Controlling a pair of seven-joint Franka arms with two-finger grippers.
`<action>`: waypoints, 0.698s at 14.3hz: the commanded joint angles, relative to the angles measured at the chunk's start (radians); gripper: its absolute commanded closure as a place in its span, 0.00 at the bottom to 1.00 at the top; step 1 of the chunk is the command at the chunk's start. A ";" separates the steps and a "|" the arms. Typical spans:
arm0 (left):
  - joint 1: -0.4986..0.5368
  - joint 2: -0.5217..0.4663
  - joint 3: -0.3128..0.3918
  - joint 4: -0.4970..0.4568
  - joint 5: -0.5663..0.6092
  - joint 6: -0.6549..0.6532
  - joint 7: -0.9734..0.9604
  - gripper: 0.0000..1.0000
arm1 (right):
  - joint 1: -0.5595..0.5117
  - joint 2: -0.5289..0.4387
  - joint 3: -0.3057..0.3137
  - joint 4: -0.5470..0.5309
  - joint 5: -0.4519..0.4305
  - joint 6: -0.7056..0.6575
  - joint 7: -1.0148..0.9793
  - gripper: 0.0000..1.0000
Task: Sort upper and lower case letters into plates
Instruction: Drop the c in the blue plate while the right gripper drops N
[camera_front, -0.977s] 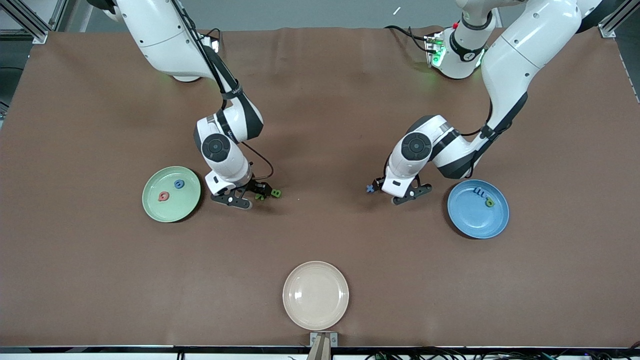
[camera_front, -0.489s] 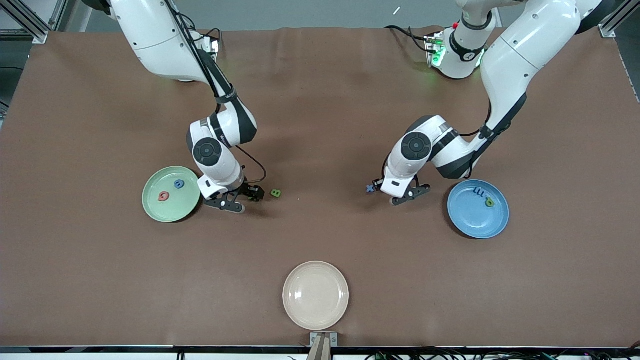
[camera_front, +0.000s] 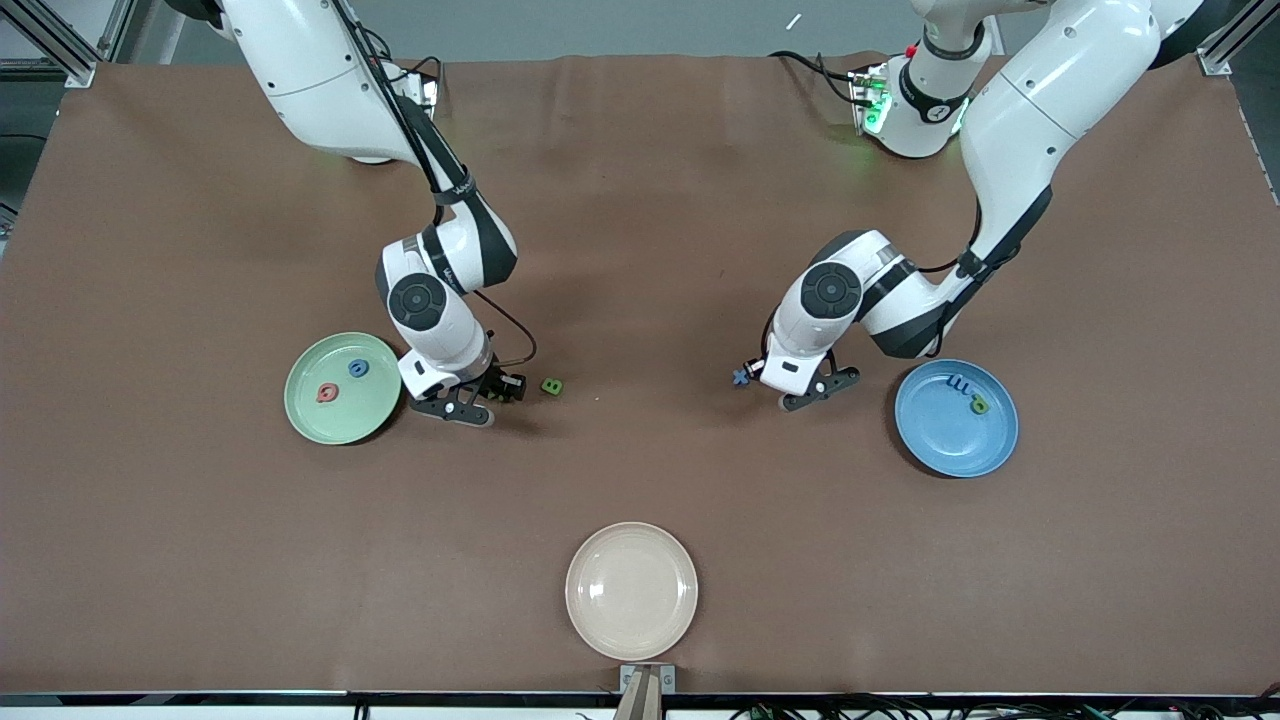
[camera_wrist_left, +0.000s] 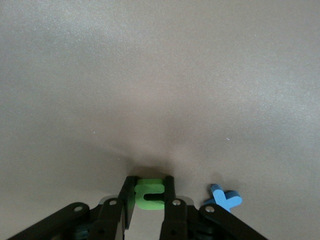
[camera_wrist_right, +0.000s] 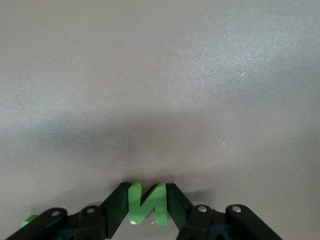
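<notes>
My right gripper (camera_front: 478, 398) is shut on a green letter N (camera_wrist_right: 147, 202), low over the table between the pale green plate (camera_front: 343, 425) and a green letter B (camera_front: 551, 385) lying on the table. The pale green plate holds a red letter (camera_front: 327, 393) and a blue letter (camera_front: 356, 368). My left gripper (camera_front: 800, 392) is shut on a green c-shaped letter (camera_wrist_left: 150, 194) at table level, with a blue letter x (camera_front: 740, 377) lying beside it, also seen in the left wrist view (camera_wrist_left: 225, 198). The blue plate (camera_front: 950, 445) holds a blue letter (camera_front: 960, 384) and a green letter (camera_front: 979, 405).
A cream-beige plate (camera_front: 631, 590) sits near the table's front edge, nearer the front camera than both grippers. The brown table cover (camera_front: 640, 250) runs between the two arms.
My right gripper has barely moved, closing on the green N. My left gripper has barely moved.
</notes>
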 joint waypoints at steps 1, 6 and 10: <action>0.000 0.000 0.004 -0.001 0.025 -0.008 -0.027 0.85 | -0.008 0.007 0.005 -0.014 -0.002 -0.005 0.019 0.85; 0.026 -0.106 -0.005 0.006 0.014 -0.085 0.063 0.87 | -0.100 -0.117 0.003 -0.005 -0.004 -0.202 -0.071 1.00; 0.177 -0.129 -0.080 0.045 0.000 -0.176 0.303 0.88 | -0.272 -0.197 0.005 -0.002 -0.002 -0.322 -0.393 1.00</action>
